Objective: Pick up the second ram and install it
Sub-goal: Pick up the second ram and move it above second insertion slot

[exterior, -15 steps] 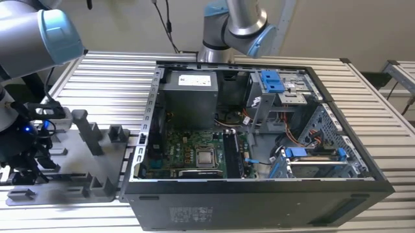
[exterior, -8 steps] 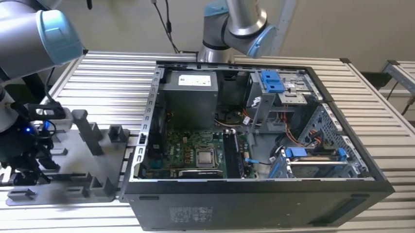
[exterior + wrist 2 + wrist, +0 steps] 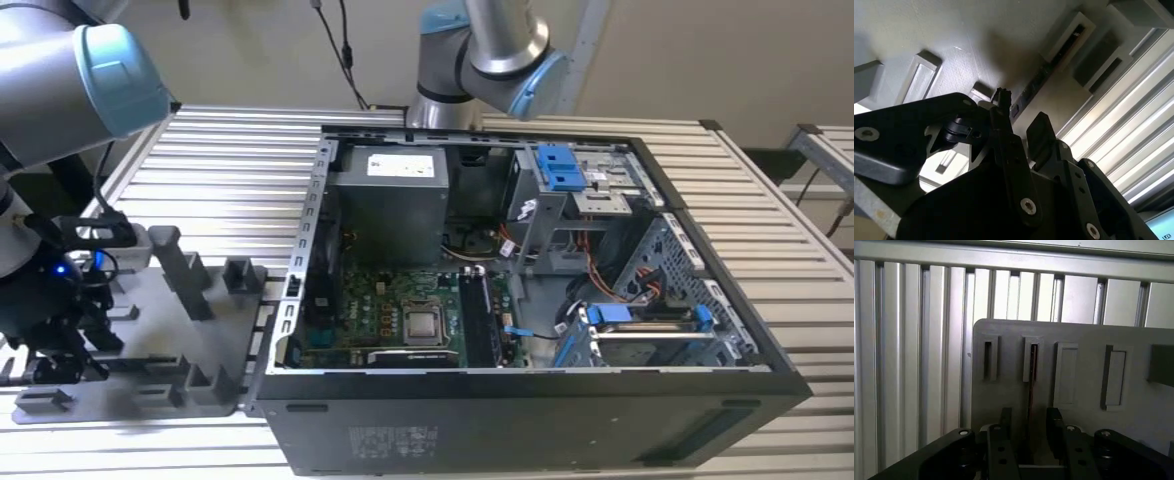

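Arm (image 3: 60, 70) steeply downward, claw (image 3: 1029, 435) upright at its end, two dark fingers (image 3: 1004, 425) apart.

Resembles a robotics lab bench: opened computer case (image 3: 534, 425) on slatted aluminium table (image 3: 787, 250); industrial robot arm (image 3: 487, 50) beyond case; grey fixture plate (image 3: 147, 330) beside case.

Two arms (image 3: 483, 50), one computer case (image 3: 534, 400), one ram (image 3: 1031, 385).

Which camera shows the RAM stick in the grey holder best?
The first wrist view: the RAM stick stands edge-on between the fingers of the open pincer. The second wrist view catches it at a slant. In the exterior view it is too small to tell on the grey holder.
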You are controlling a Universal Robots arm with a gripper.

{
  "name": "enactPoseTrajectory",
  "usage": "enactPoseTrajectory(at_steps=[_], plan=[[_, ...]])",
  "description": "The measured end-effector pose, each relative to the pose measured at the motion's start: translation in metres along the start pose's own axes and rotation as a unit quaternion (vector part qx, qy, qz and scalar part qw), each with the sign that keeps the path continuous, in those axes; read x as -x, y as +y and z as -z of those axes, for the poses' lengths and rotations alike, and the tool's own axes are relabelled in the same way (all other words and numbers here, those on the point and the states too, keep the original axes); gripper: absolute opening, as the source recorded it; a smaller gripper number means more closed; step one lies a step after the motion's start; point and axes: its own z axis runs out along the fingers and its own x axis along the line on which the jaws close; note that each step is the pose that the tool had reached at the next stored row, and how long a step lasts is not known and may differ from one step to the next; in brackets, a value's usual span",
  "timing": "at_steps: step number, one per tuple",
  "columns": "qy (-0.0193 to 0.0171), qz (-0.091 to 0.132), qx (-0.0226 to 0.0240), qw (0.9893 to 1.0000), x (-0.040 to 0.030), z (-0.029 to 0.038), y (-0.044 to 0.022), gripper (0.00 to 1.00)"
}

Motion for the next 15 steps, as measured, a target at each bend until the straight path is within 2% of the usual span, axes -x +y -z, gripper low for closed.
enactPoseTrajectory(at_steps=[6,13,15], plan=[[0.0003,0.001,0.0001,1.0000,0.0000,-0.0044,0.0006,0.42],[0.0003,0.001,0.0001,1.0000,0.0000,-0.0049,0.0006,0.42],[0.0003,0.001,0.0001,1.0000,0.0000,-0.0049,0.0006,0.33]])
